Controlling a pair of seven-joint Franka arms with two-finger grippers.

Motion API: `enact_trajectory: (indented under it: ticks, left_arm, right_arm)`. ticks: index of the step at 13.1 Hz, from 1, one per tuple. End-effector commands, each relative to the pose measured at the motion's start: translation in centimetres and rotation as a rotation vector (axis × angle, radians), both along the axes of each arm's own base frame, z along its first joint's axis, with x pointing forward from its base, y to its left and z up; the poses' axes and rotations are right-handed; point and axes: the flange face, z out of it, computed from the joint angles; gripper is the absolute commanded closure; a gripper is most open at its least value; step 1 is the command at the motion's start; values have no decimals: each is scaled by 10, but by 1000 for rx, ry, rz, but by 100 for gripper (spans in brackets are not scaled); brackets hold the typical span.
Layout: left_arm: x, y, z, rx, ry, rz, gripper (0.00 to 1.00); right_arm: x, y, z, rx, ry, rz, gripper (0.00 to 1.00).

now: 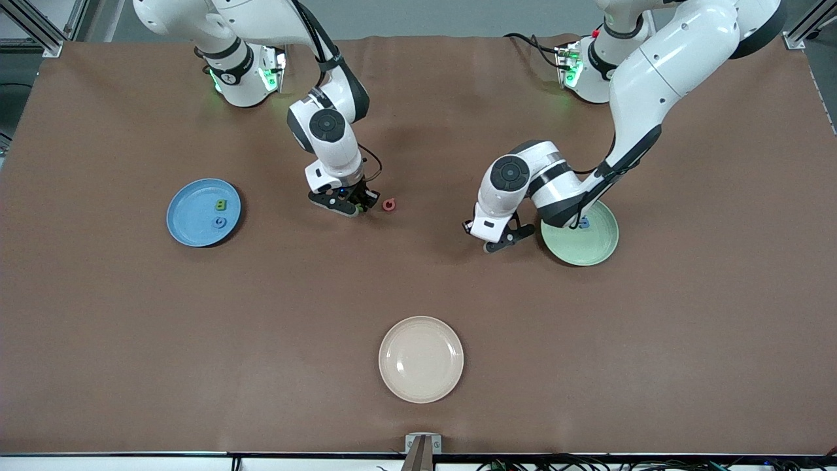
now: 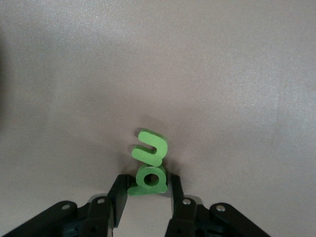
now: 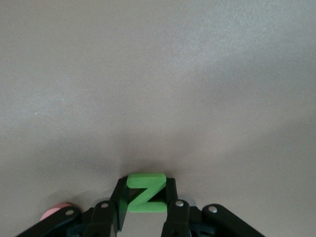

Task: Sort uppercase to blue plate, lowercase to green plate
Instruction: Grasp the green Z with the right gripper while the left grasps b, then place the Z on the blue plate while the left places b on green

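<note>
My right gripper (image 1: pixel 358 204) is low over the table's middle, shut on the green N (image 3: pixel 145 193). The red-pink ring Q (image 1: pixel 389 205) lies beside it and also shows in the right wrist view (image 3: pixel 53 212). The blue plate (image 1: pixel 189 226) at the right arm's end holds the green B (image 1: pixel 221 205) and blue G (image 1: pixel 217 222). My left gripper (image 1: pixel 500 241) is low beside the green plate (image 1: pixel 585 252). In the left wrist view this gripper (image 2: pixel 147 186) is closing on the green b/q piece (image 2: pixel 148 180), which touches the green n/u piece (image 2: pixel 150 147). A blue lowercase piece (image 1: pixel 584 223) lies in the green plate.
A cream plate (image 1: pixel 421 379) sits nearest the front camera, near the table's front edge. The left arm's forearm hangs over part of the green plate.
</note>
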Motion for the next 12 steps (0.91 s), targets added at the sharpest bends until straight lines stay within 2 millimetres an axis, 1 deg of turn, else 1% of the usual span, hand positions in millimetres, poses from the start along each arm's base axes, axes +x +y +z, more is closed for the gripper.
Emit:
enact_trajectory:
  ticks: [1, 2, 3, 5, 7, 8, 10, 11, 12]
  left_arm:
    - [2, 2, -3, 1, 10, 18, 73]
    - [3, 3, -2, 1, 9, 19, 76]
    - [3, 3, -1, 1, 7, 22, 78]
    - [7, 6, 5, 4, -3, 29, 81]
    - [10, 8, 23, 10, -29, 32, 81]
    - [11, 10, 36, 8, -33, 39, 81]
    - [16, 28, 63, -8, -17, 59, 81]
    - [19, 42, 76, -8, 1, 55, 81]
    - [21, 58, 82, 3, 23, 23, 81]
  right_arm:
    - [5, -14, 5, -50, 78, 1, 100]
    - [13, -28, 18, -59, 106, 17, 100]
    - [21, -45, 35, -68, 145, 51, 100]
    - [38, -84, 68, -66, 191, 109, 100]
    - [53, -139, 93, -92, 225, 188, 100]
    - [60, -169, 103, -124, 224, 239, 100]
    - [70, -229, 115, -147, 222, 317, 100]
    - [76, -264, 119, -125, 227, 353, 100]
    - [82, -296, 119, -109, 233, 382, 100]
